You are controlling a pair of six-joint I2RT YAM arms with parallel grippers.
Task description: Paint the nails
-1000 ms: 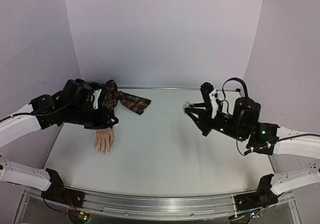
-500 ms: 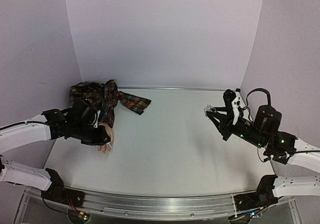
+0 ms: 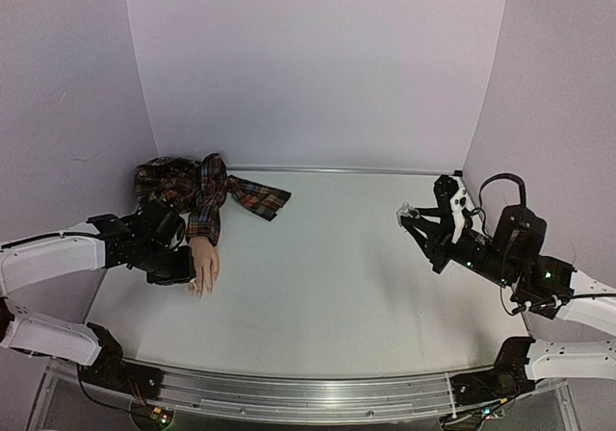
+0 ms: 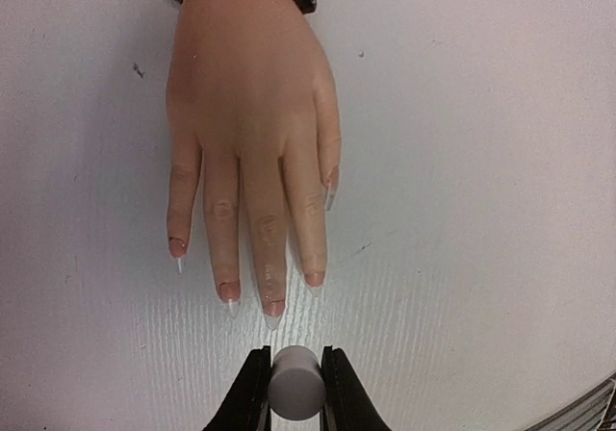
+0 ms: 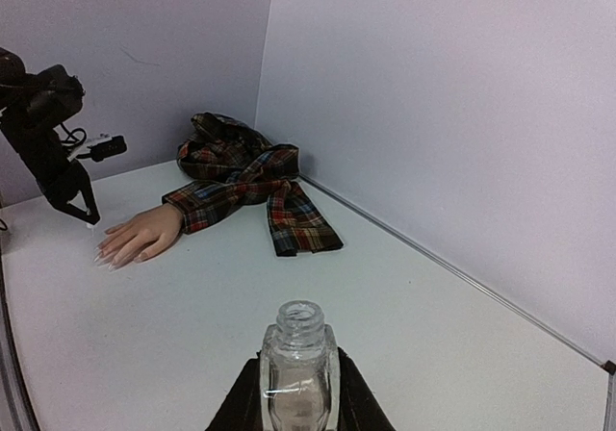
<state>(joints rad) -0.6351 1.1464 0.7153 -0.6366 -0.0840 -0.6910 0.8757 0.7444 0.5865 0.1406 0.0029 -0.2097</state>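
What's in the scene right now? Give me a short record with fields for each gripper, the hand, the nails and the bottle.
left gripper: shut on a white cap, just off the fingertips of the hand
right gripper: shut on a clear bottle, neck open, no cap on it
hand: palm down on the table, plaid sleeve behind it
nails: long and pale, reddish colour on several

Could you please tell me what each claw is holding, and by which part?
The left claw grips the white cap by its sides; the right claw clamps the uncapped clear bottle around its body.
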